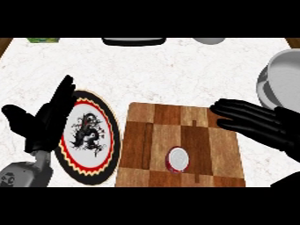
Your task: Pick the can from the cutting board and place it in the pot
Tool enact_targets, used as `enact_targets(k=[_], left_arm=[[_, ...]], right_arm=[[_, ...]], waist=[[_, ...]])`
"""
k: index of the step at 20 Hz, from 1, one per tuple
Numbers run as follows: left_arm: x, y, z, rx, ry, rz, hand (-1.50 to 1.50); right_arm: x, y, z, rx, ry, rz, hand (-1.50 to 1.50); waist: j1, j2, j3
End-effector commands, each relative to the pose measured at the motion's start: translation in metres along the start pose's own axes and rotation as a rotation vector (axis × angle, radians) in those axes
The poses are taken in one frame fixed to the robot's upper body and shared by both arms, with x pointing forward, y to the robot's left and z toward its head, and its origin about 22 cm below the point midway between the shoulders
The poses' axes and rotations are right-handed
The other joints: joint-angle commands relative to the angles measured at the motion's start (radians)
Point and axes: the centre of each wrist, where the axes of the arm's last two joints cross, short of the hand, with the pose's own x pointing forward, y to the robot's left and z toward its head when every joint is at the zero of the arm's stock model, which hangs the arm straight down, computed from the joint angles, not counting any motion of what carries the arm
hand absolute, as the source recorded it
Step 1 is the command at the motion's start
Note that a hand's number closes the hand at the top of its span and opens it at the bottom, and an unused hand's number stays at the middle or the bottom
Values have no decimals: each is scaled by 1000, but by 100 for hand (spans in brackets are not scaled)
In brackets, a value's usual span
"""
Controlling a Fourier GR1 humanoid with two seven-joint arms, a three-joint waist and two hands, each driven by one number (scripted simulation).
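The grey pot (288, 79) stands at the right edge of the white marble counter (165, 70), cut off by the view's border; what shows of its pale inside holds nothing, though part of it lies beyond the frame. The can (178, 159), seen from above as a white top with a red rim, stands upright on the wooden cutting board (178, 132), in the board's near half and a little right of its middle, well apart from the pot. The right hand (256, 123) reaches in from the right with its fingers straight and spread, lying over the board's far right corner; it holds nothing, and its fingertips are above the board beyond the can, not touching it. Its dark fingers lie between the can and the pot. Just left of the board lies a round plate (87, 138) with a black rim, a red and yellow zigzag band and a black dragon figure on white; nothing lies on it. The left hand (45, 121) shows at the left, fingers straight and pointing up, released and grasping nothing, covering the plate's left edge. Along the far edge of the counter are a green thing (43, 40), a dark flat thing (133, 41) and a pale rounded thing (209, 40), each cut off and too little seen to name.
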Motion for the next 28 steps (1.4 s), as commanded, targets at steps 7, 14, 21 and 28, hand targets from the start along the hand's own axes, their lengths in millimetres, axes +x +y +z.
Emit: enact_targets(k=[7,14,21,28], left_arm=[[-2,-12,-4,-10,-1,1,0],[8,-8,-8,1,-3,-4,0],[12,-19,8,-2,-29,-2,0],[14,-3,23,-19,-15,-11,0]], right_arm=[[62,-30,-28,263,240,172,-150],[46,1,-67,289,358,144,-150],[38,13,-44,414,431,203,-150],[34,48,-66,392,490,240,-150]], waist=[[15,5,-2],[21,8,0],[13,5,2],[18,5,2]])
